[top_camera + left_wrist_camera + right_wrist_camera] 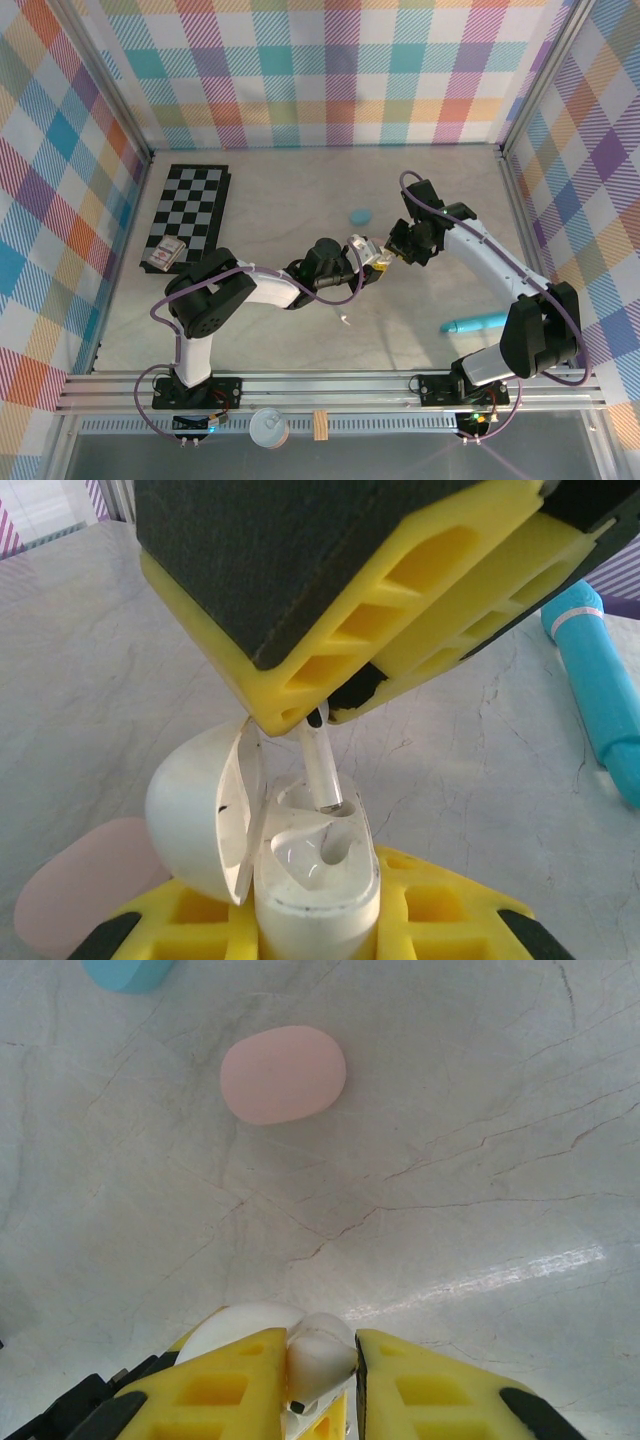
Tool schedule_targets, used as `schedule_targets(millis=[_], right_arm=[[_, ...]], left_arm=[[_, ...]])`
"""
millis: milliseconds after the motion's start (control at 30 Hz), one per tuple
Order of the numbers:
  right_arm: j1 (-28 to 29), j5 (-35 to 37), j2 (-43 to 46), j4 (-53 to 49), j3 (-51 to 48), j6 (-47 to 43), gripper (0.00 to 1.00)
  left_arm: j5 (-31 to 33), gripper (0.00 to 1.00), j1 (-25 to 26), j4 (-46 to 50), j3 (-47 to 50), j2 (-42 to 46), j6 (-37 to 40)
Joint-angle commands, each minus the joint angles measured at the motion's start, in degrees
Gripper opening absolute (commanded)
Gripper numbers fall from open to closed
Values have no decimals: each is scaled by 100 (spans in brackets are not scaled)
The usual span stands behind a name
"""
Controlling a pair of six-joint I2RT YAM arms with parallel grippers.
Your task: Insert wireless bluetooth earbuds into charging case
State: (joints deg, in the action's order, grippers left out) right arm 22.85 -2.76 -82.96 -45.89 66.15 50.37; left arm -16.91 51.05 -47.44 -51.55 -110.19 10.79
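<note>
A white charging case (320,900) stands upright with its lid (195,815) swung open to the left. My left gripper (315,905) is shut on the case body, yellow fingers on either side. My right gripper (318,712) comes down from above, shut on a white earbud (322,765). The earbud's stem tip sits at the mouth of the case's far slot; the near slot looks empty. In the right wrist view the bud's head (322,1358) is pinched between the yellow fingers (225,1390), with the lid (240,1322) below. Both grippers meet mid-table (375,252).
A pink case (283,1073) lies closed on the marble table beyond the grippers, with a light blue case (360,215) farther back. A long turquoise tube (475,323) lies at the right front. A chessboard (190,205) with a small box (165,255) sits at the left.
</note>
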Motion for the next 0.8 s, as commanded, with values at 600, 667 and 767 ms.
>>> schedule_targets(millis=[600,667,767], right_arm=[[202,132,154,390,-220,-56,22],[202,48,192,392,-243,-72,22],[211,-48,208,347,-260,-72,22]], left_arm=[[-103,0,47,-207,-310,-2,-384],[-98,0,53,-146,-355,-11,-382],[-102,0,47,-131,-412,-43,-383]])
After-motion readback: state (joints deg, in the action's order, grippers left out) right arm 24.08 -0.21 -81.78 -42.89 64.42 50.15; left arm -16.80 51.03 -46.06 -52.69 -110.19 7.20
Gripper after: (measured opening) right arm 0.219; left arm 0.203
